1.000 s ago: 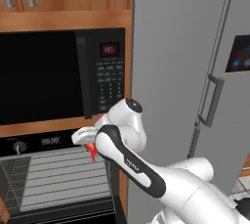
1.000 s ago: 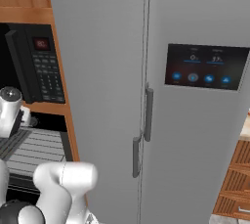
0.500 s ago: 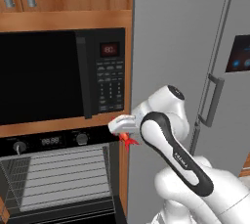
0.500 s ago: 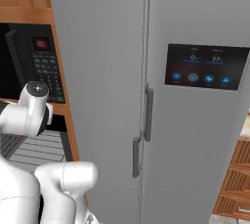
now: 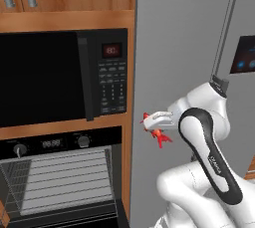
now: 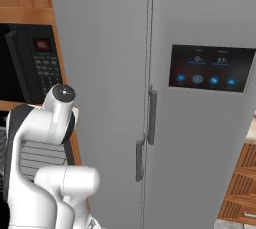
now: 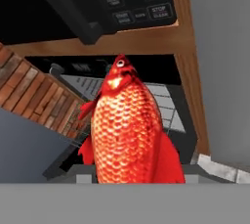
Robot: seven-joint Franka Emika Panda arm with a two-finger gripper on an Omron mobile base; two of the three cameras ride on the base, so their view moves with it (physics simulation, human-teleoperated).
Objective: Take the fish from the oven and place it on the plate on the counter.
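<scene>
My gripper (image 5: 153,125) is shut on the small red-orange fish (image 5: 158,134) and holds it in the air in front of the grey fridge's left edge. It hangs right of the black oven (image 5: 60,145) and above it. In the hand view the fish (image 7: 128,135) stands close and head-up, covering the fingertips. Behind it lies the oven's opening (image 7: 156,96) with its grey racks (image 5: 60,179) bare. The plate and the counter are out of view.
A black microwave (image 5: 60,77) with a keypad sits in the wooden cabinet above the oven. The grey double-door fridge (image 6: 150,98) with a dark touch panel (image 6: 207,68) stands to the right. Wooden drawers (image 6: 245,183) show at the far right, and red brick (image 7: 34,96) appears in the hand view.
The arm has swung to the right with the fish, from just in front of the oven's control panel to in front of the fridge's left edge. The base has not moved.
</scene>
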